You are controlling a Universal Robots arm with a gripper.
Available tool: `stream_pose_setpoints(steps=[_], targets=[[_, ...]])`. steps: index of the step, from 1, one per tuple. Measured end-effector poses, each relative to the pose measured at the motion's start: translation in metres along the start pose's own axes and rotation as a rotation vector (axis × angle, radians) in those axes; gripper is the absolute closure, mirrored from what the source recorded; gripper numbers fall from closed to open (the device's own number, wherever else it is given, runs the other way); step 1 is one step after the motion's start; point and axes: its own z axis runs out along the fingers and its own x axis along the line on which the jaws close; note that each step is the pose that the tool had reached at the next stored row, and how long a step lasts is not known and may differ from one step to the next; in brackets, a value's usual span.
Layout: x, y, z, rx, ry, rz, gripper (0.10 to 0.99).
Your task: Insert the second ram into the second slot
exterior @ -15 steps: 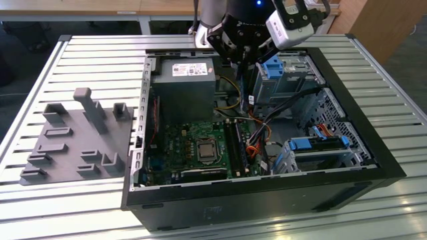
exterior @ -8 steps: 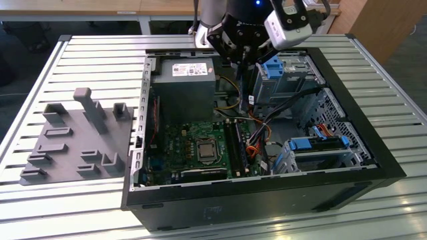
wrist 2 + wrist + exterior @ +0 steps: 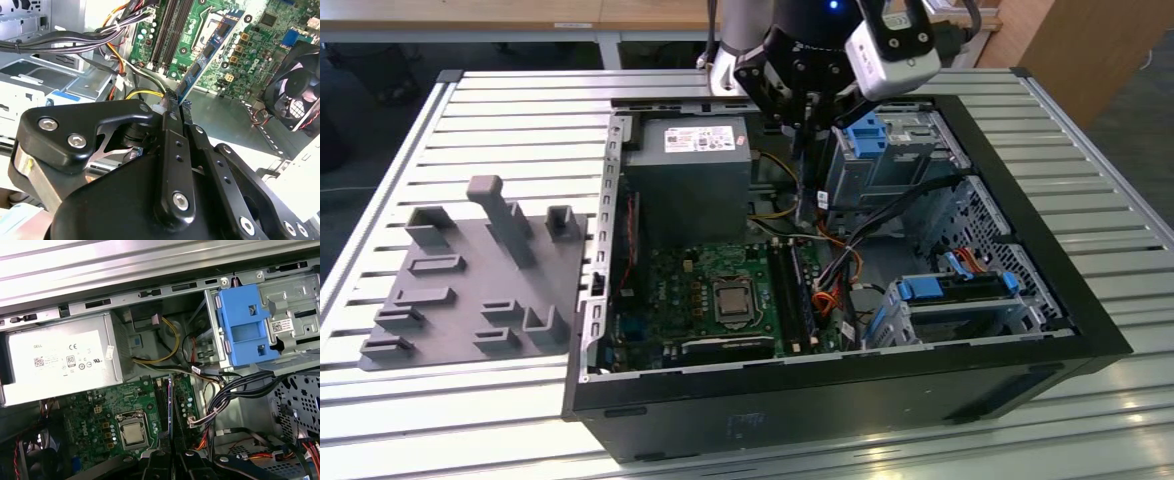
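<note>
One stick is in play: the second ram, a dark-blue board with black chips, is clamped at one end by the gripper. The jaws are closed tight on its two faces, with no gap showing in the second wrist view. The stick juts out beyond the fingertips towards the motherboard inside the open computer case, which lies on the slatted bench. In the exterior view the gripper hangs above the case near the power supply, clear of the board. The long black memory slots lie beside the processor socket, and the stick's free end is near them but touches nothing. In the first wrist view its thin blue edge runs roughly parallel with the slots. Judging from this, pickup and carry are done. Lining up over the second slot, seating and pressing home are left. Whether the neighbouring slot already holds a stick cannot be told.
</note>
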Motion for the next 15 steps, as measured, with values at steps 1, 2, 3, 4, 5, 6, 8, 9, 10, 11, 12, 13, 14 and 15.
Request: stream_pose_setpoints(steps=[1, 2, 3, 4, 5, 6, 8, 9, 10, 11, 12, 13, 14, 15], targets=[[0.0000, 0.0000, 0.0000, 0.000, -0.0002, 0.004, 0.949], [0.0000, 0.0000, 0.0000, 0.000, -0.0003, 0.009, 0.949], [0.0000, 0.0000, 0.0000, 0.000, -0.0005, 0.013, 0.949], [0.0000, 0.0000, 0.0000, 0.000, -0.0007, 0.017, 0.949], [0.0000, 0.0000, 0.0000, 0.000, -0.0008, 0.022, 0.949], [0.0000, 0.0000, 0.0000, 0.000, -0.0010, 0.026, 0.949], [0.0000, 0.0000, 0.0000, 0.001, -0.0013, 0.035, 0.949], [0.0000, 0.0000, 0.0000, 0.001, -0.0015, 0.039, 0.949], [0.0000, 0.0000, 0.0000, 0.001, -0.0016, 0.043, 0.949], [0.0000, 0.0000, 0.0000, 0.001, -0.0018, 0.047, 0.949], [0.0000, 0.0000, 0.0000, 0.001, -0.0019, 0.051, 0.949], [0.0000, 0.0000, 0.0000, 0.001, -0.0021, 0.055, 0.949], [0.0000, 0.0000, 0.0000, 0.001, -0.0022, 0.059, 0.949], [0.0000, 0.0000, 0.0000, 0.001, -0.0024, 0.063, 0.949]])
